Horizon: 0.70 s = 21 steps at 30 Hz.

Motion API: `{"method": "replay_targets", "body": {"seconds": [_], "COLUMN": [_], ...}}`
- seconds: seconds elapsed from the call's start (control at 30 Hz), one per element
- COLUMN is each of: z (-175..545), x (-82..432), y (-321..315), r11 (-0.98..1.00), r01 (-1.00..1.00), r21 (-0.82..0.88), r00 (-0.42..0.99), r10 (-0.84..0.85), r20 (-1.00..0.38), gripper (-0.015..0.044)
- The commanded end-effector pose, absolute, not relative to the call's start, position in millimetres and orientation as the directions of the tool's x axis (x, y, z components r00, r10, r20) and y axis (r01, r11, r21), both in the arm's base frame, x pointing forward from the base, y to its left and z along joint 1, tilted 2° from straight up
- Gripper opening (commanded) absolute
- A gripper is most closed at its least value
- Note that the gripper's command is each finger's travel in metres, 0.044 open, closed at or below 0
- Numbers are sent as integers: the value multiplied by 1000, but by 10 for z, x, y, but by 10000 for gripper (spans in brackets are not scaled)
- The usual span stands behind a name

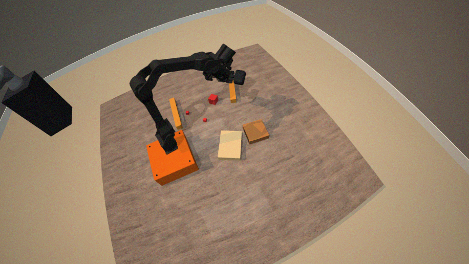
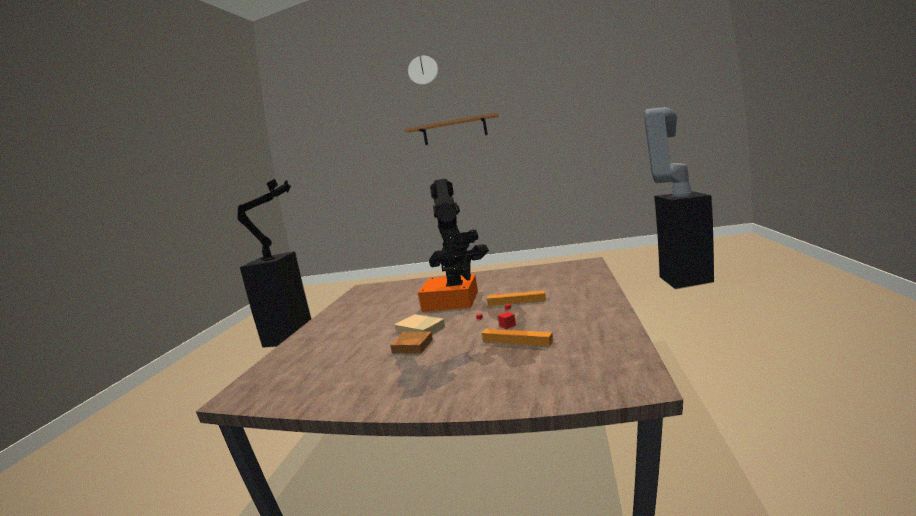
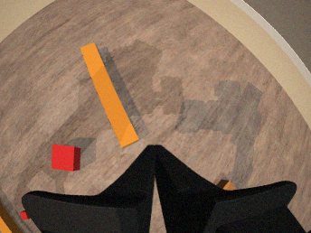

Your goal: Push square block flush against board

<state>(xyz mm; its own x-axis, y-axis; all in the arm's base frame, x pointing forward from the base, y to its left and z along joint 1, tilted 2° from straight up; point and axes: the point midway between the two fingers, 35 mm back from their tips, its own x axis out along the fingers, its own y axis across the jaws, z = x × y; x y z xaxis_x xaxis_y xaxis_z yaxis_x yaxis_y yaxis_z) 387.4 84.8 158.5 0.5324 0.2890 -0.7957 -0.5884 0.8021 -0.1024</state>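
The square block (image 1: 255, 131) (image 2: 411, 341) is brown and lies flat; only a small corner of the block (image 3: 230, 186) shows behind a finger in the wrist view. The board (image 1: 230, 146) (image 2: 419, 322) is pale cream, rectangular and flat, on the robot-base side of the block. The block is turned relative to the board, and a wedge-shaped gap opens between their facing sides. Whether their closest corners touch I cannot tell. My gripper (image 3: 154, 151) (image 1: 225, 78) is shut and empty, raised above the table, away from both parts, on the side of the orange bars.
One orange bar (image 1: 232, 92) (image 2: 516, 337) (image 3: 109, 96) lies below and beyond the gripper. Another orange bar (image 1: 175, 113) (image 2: 516, 298) lies near the orange base (image 1: 170, 160) (image 2: 446, 294). Between them are a red cube (image 1: 213, 99) (image 2: 506, 319) (image 3: 63, 157) and two tiny red cubes.
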Motion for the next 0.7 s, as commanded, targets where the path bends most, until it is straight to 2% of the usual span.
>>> {"method": "replay_targets", "body": {"seconds": [0.0, 0.23, 0.5, 0.67], "z": [1189, 704, 257, 224], "x": [3805, 3592, 3228, 3192], "y": [548, 128, -286, -317], "r11": [766, 689, 584, 575], "r01": [-629, -715, -811, -818], "r21": [-134, -124, -19, -6], "r00": [435, 267, 46, 27], "r10": [204, 105, 31, 27], "r20": [-877, -958, -998, -999], "gripper": [0, 0, 0, 0]}}
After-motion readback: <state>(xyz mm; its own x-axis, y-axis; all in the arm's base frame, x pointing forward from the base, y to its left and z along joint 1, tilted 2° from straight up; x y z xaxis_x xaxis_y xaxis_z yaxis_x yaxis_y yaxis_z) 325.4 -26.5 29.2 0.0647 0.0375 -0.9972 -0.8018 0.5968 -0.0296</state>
